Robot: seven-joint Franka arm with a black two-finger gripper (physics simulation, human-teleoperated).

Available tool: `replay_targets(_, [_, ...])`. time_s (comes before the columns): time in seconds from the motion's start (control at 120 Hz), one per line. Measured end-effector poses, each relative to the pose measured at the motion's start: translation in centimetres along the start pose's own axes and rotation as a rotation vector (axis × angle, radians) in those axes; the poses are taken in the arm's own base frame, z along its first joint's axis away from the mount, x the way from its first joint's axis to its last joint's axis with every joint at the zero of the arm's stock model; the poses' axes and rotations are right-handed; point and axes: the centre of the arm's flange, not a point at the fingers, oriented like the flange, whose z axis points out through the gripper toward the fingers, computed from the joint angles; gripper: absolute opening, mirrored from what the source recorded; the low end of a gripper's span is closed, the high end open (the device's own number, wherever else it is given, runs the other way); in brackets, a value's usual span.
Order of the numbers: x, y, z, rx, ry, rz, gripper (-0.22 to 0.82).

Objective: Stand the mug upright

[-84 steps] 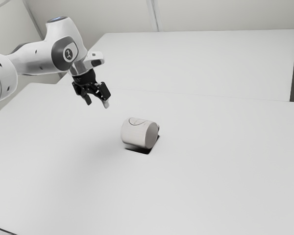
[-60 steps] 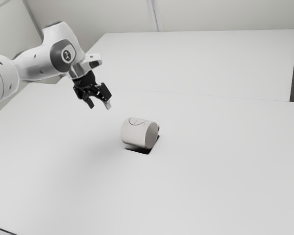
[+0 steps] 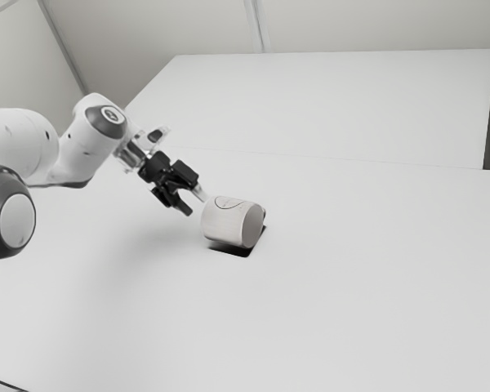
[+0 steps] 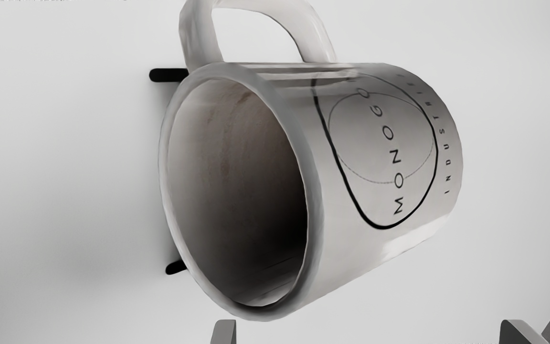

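My gripper (image 3: 189, 204) is open beside the white mug (image 3: 225, 221), on its exterior-view left, above the table. The mug lies on its side, its flat base facing the exterior view's right. In the wrist view the open mouth of the mug (image 4: 380, 157) faces my hand, with its handle out to one side and a printed logo on its wall. The two fingertips of the gripper (image 4: 368, 332) stand wide apart with nothing held between them. Whether a fingertip touches the mug, I cannot tell.
The mug rests on a large white table (image 3: 351, 286). Behind it, a raised white surface (image 3: 335, 106) spans the back in the exterior view. Dark marks or shadow lie under the mug.
My hand has come down and toward the exterior view's right, close to the mug. The mug has kept its place and pose.
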Motion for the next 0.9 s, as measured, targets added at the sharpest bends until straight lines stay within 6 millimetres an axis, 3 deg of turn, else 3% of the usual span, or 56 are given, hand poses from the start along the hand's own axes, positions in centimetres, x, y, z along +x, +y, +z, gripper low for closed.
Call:
replay_targets(0.55, [1.4, -3.1, 4.0, -0.176, 0.070, 0.139, 0.60])
replay_targets(0.9, [1.4, -3.0, 4.1, -0.209, 0.127, 0.161, 0.30])
